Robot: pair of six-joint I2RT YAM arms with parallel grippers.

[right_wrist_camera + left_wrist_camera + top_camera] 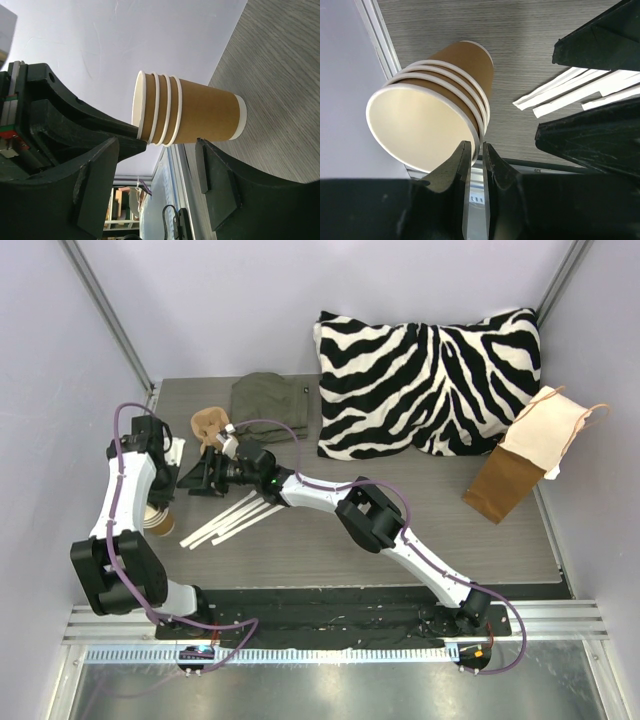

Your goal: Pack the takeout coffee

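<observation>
Coffee cup [420, 125] tops a nest of four, upright at the left edge of the table [450, 530], on the near side of the cup carrier [208, 424]. Left gripper [475, 146] is pinched narrow on its rim. Right gripper [159, 150] is spread wide between carrier and cups, holding nothing.

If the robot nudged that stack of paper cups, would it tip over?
Probably light: the paper cups look empty inside. Likely tippy, a tall nested stack on a narrow base. The thin rim may crumple under the left gripper pinching it.
</observation>
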